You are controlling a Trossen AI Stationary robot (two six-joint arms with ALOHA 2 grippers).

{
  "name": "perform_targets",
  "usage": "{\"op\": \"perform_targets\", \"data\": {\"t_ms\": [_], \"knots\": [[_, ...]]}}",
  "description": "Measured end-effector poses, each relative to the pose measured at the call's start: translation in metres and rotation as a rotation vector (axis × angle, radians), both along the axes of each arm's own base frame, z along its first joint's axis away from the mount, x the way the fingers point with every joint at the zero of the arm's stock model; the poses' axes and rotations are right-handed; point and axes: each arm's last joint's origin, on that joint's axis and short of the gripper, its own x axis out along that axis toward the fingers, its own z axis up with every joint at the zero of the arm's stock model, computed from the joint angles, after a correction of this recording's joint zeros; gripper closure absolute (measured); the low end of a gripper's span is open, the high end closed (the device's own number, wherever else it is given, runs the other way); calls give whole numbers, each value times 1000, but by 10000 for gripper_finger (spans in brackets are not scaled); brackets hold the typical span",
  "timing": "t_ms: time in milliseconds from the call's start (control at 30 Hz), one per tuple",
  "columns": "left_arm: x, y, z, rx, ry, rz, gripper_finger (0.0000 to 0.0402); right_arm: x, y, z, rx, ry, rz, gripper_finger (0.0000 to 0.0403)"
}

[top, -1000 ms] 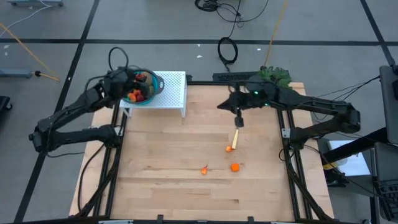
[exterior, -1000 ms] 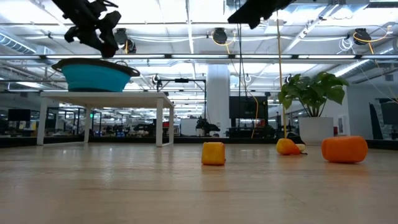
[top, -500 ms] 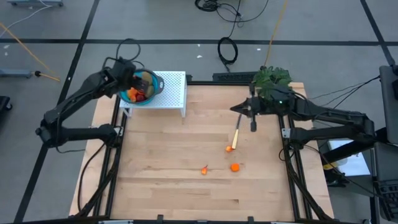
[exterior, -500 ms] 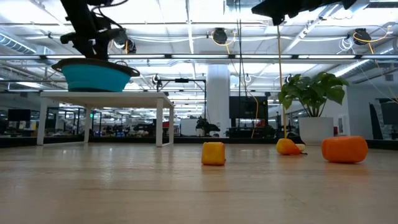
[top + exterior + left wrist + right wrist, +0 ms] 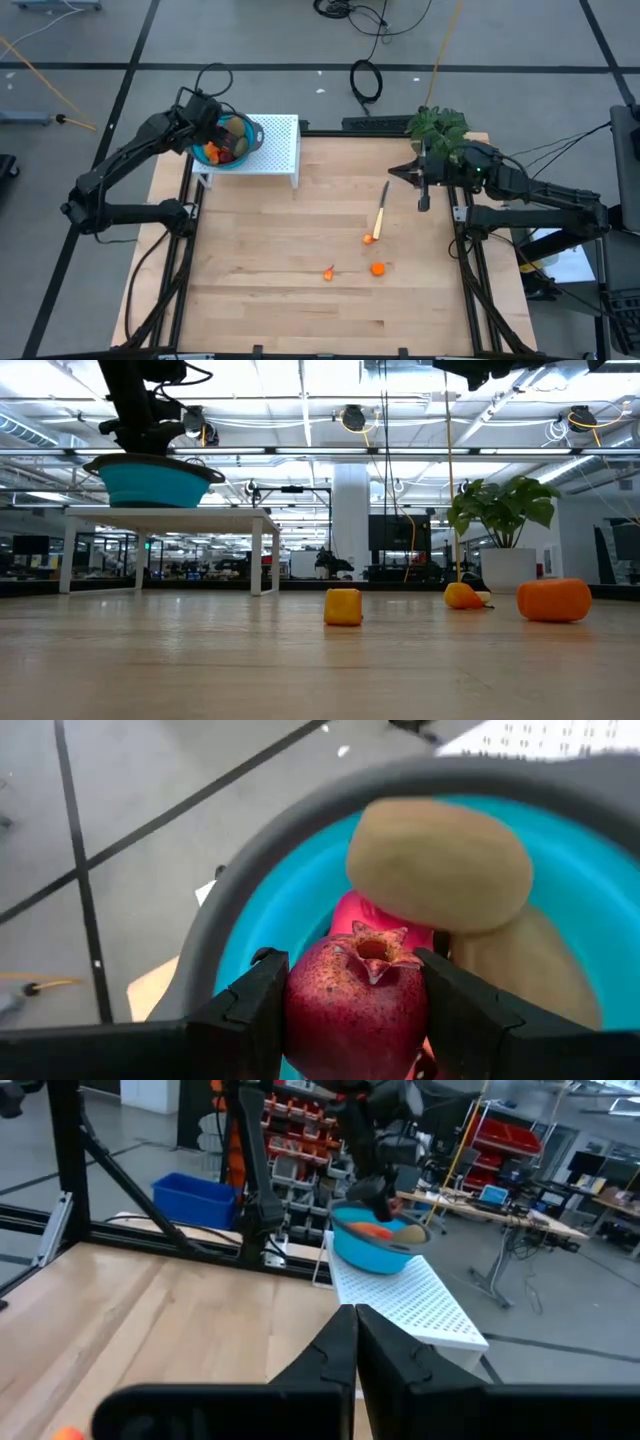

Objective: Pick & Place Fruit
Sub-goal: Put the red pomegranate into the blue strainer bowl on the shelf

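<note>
A dark red pomegranate-like ball sits between the fingers of my left gripper, just over the blue bowl. The bowl stands on a white perforated stand at the table's far left. It holds a brown-green oval, a pink-red piece and other fruit. Orange bits lie on the wood at mid-table. My right gripper is shut on nothing, raised near the far right. My left gripper pinches the ball's two opposite sides between its two fingers. The ball's crown faces back toward the wrist. The fingers slant down from the table's left side over the bowl's rim. I cannot tell whether the ball touches the fruit beneath.
A slim yellow-handled knife lies on the wood beside the orange bits. A green potted plant stands at the far right corner. The table's black frame rails run along both sides.
My right gripper, shut, has drawn back from above the knife toward the table's right edge. My left gripper has tipped steeper down over the bowl, still holding the red ball.
</note>
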Motion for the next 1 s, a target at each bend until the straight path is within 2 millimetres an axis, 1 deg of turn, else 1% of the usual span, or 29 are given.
{"op": "perform_targets", "data": {"t_ms": [133, 300, 533, 633, 833, 1000], "knots": [[2, 2, -4, -20, 54, -35, 218, -2, 0, 1, -5, -8, -2, 401], [7, 8, -9, -30, 114, -87, 217, -1, -1, 1, -27, 0, -52, 402], [10, 12, -13, -37, 132, -79, 211, -1, -1, 0, -31, 1, -48, 402], [10, 12, -13, -28, 140, -63, 192, -1, -1, 0, -30, 1, -48, 401], [5, 7, -7, 0, 149, -73, 138, -1, -1, 0, -30, 1, -47, 402], [0, 1, 15, 57, 84, -71, 107, -1, -1, 0, -29, 0, -44, 402]]}}
